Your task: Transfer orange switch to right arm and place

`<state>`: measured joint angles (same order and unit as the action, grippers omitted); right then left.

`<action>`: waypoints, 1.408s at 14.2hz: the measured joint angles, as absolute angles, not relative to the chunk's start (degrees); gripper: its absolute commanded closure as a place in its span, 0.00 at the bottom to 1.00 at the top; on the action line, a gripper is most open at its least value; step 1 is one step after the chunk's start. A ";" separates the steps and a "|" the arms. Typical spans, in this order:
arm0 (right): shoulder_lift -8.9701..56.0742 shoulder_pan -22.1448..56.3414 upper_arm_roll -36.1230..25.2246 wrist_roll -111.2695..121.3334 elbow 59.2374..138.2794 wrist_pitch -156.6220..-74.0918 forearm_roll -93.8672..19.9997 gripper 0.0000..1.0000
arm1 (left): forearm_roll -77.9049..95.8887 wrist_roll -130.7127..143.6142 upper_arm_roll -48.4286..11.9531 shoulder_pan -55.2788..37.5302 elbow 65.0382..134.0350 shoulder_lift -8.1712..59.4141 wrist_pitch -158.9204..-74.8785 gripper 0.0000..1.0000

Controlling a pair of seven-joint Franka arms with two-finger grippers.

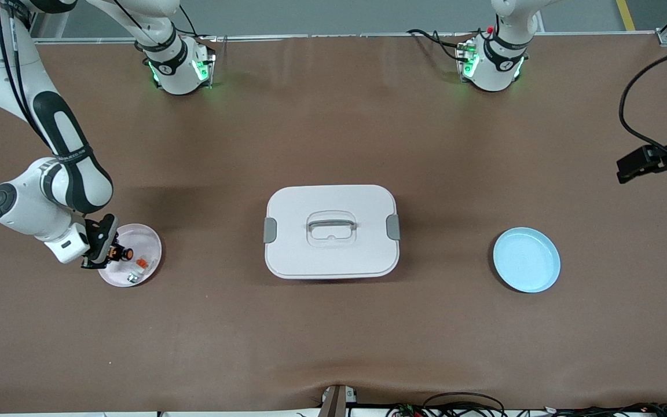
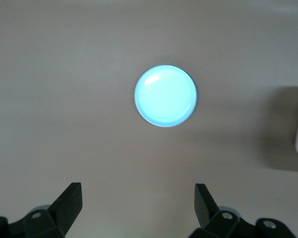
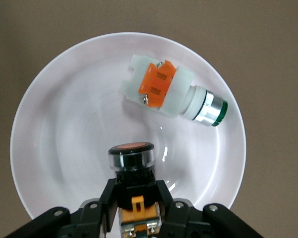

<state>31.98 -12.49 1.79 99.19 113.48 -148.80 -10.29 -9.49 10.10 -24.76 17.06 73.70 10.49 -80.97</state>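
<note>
My right gripper (image 1: 112, 252) is opening around the orange switch (image 1: 123, 253), low over the white plate (image 1: 147, 238) at the right arm's end of the table. In the right wrist view the fingers (image 3: 107, 198) are around the switch's black body (image 3: 132, 157), with the orange cap pointing out over the plate (image 3: 59, 124). I cannot tell whether the switch touches the plate. My left gripper (image 1: 623, 171) is open and empty, up over the left arm's end of the table; its fingertips (image 2: 72, 196) show wide apart.
A white-and-orange piece with a silver end (image 1: 138, 267) lies in the white plate, seen also in the right wrist view (image 3: 161, 91). A white lidded box (image 1: 332, 230) stands mid-table. A light-blue plate (image 1: 526, 259) lies toward the left arm's end and shows in the left wrist view (image 2: 165, 96).
</note>
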 measured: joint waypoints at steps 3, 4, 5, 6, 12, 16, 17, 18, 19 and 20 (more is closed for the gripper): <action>32.28 -12.40 1.83 98.04 113.54 -148.74 -10.31 0.00 | -4.40 10.00 -12.94 8.00 79.62 4.99 -82.02 0.00; 32.27 -12.38 1.85 97.91 113.46 -148.67 -10.33 0.00 | -3.95 9.97 -10.23 5.58 82.15 3.27 -82.85 0.00; 32.26 -12.37 1.86 97.73 113.19 -147.96 -10.33 0.00 | -3.80 9.97 -7.74 3.10 84.29 1.90 -83.47 0.00; 32.16 -12.37 1.87 97.50 112.51 -146.12 -10.34 0.00 | -3.71 9.97 -6.00 1.29 85.94 0.94 -83.86 0.00; 30.50 -12.37 1.79 93.00 104.89 -132.21 -10.26 0.00 | -2.91 10.19 -5.12 -0.70 88.37 -0.94 -85.78 0.00; 28.07 -12.33 1.79 79.40 102.64 -127.30 -6.63 0.00 | -2.91 10.20 -5.03 -0.70 88.64 -1.31 -85.82 0.00; 27.24 -12.33 1.79 75.17 102.24 -125.56 -5.85 0.00 | -2.90 10.20 -5.03 -0.70 88.64 -1.32 -85.83 0.00; 26.36 -12.35 1.76 71.13 101.68 -123.74 -5.20 0.00 | -2.90 10.20 -5.03 -0.70 88.64 -1.37 -85.83 0.00; 25.39 -12.39 1.69 67.12 101.13 -122.06 -4.48 0.00 | -2.90 10.20 -5.03 -0.70 88.64 -1.47 -85.83 0.00; 24.27 -12.46 1.59 62.90 100.75 -120.67 -3.82 0.00 | -2.90 10.20 -5.03 -0.70 88.63 -1.63 -85.75 0.00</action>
